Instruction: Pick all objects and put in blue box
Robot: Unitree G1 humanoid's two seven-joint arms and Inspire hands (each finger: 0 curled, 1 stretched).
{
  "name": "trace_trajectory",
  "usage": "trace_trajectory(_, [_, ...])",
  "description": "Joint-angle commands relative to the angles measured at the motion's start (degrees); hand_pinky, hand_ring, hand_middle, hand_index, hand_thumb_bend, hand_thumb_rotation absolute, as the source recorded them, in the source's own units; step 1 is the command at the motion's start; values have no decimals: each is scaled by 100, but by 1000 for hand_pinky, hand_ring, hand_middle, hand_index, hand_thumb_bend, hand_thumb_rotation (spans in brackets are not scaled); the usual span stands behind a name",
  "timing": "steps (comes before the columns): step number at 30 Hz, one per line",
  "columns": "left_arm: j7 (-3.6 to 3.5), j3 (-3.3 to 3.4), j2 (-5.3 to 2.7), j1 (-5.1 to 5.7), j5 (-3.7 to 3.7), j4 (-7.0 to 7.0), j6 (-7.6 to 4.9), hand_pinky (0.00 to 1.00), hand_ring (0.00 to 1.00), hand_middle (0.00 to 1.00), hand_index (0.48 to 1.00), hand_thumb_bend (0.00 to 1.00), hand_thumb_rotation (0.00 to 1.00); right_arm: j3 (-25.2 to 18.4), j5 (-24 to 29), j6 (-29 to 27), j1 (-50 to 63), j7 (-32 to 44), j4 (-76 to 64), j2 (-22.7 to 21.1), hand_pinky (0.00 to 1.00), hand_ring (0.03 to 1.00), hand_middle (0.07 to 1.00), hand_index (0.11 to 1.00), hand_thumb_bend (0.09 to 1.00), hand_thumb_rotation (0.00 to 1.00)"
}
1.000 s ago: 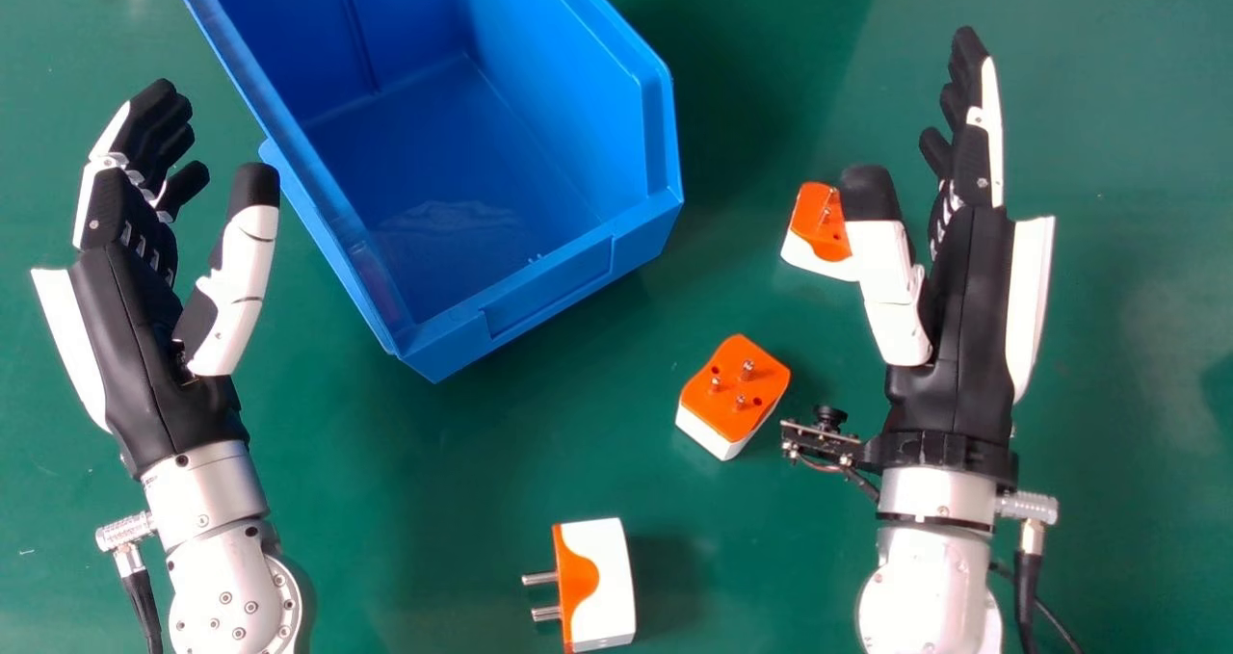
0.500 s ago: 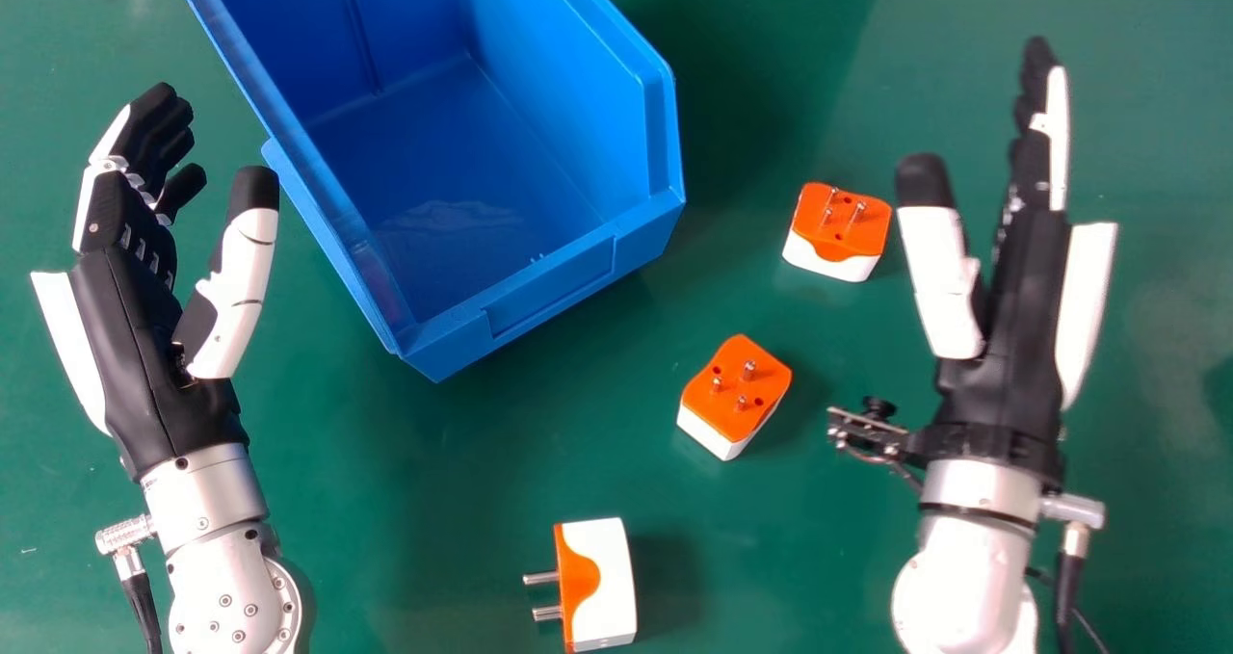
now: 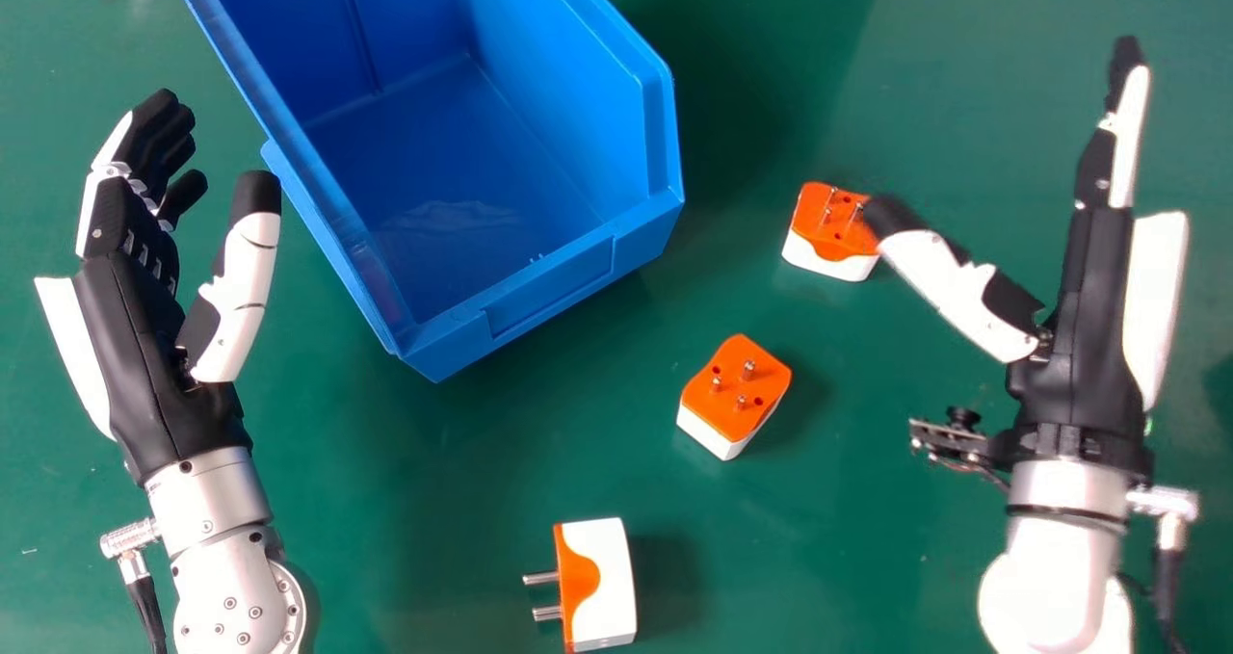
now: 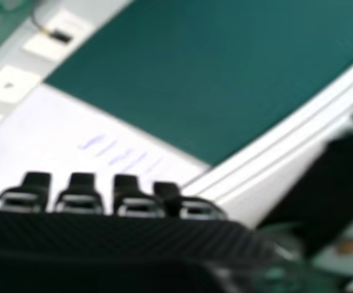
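You had the right hand [image 3: 1084,298] empty, fingers straight and pointing away up the bench [image 3: 433,529], thumb splayed inward. The far plug adapter [image 3: 830,240] lay to its left, pins up, long axis roughly crosswise; the thumb tip overlapped its right edge, though you couldn't tell if they touched. That hand was the nearer one, so your pick likely called for a leftward approach. The middle plug adapter [image 3: 734,394] sat pins up, the near plug adapter [image 3: 607,582] pins leftward. Past them stood the blue box [image 3: 453,346], then the idle left hand [image 3: 140,355], relaxed and empty
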Motion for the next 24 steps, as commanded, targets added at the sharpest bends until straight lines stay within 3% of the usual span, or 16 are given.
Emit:
trace_trajectory(1, [9, -32, -1, -76, 43, -29, -130, 804, 830, 817, 784, 721, 496, -20, -88, -97, -200, 398, -142, -486, 970, 986, 993, 995, 779, 369])
trace_trajectory(4, [-1, -44, -10, -95, 28, -28, -132, 803, 830, 818, 784, 721, 495, 13, -55, -118, -367, 1090, -154, -1091, 946, 973, 986, 996, 790, 350])
trace_trajectory(7, [23, -60, -23, -112, 40, -26, -143, 803, 831, 818, 785, 720, 494, 10, 147, -9, -484, 1700, -228, -1426, 903, 946, 974, 995, 827, 299])
trace_trajectory(10, [16, -75, -49, -124, 28, -38, -119, 799, 828, 817, 784, 718, 493, -5, 223, 313, -571, 2385, -466, -1746, 868, 930, 969, 996, 858, 281])
trace_trajectory(13, [37, -86, -41, -144, 54, -43, -104, 797, 827, 816, 783, 718, 490, 63, -126, 854, -683, 2975, -780, -2057, 858, 929, 971, 997, 875, 286])
trace_trajectory(19, [19, -93, -57, -246, 1, 27, -153, 800, 831, 820, 785, 714, 488, 313, -579, 2108, -1174, 4170, -1255, -2392, 808, 924, 963, 994, 931, 311])
trace_trajectory(24, [42, -99, -79, -291, 11, 27, -117, 795, 831, 822, 787, 711, 488, 547, -734, 2210, -1748, 4411, -966, -2516, 788, 921, 954, 986, 940, 265])
